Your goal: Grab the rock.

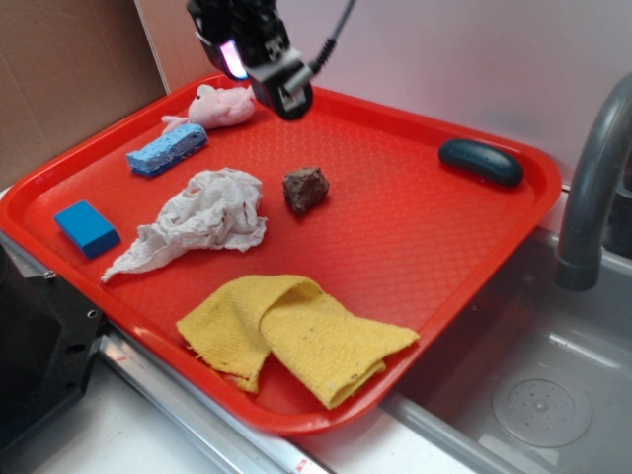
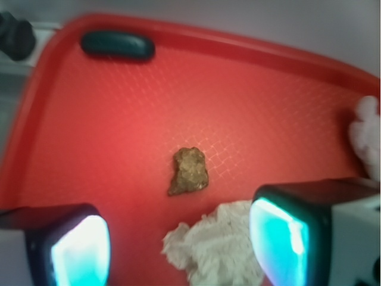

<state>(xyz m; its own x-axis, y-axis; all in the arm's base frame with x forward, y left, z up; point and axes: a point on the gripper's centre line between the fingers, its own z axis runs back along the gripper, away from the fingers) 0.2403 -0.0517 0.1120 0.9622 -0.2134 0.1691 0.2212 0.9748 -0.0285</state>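
Our tool hung wide apart and empty above the tray's far side; the rock lay below, nearer us.

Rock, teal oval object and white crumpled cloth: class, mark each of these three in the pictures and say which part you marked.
rock (image 1: 306, 189): exterior view, middle of its lumpy top.
teal oval object (image 1: 481, 162): exterior view, centre of its smooth upper surface.
white crumpled cloth (image 1: 209, 213): exterior view, middle of the bunched folds.
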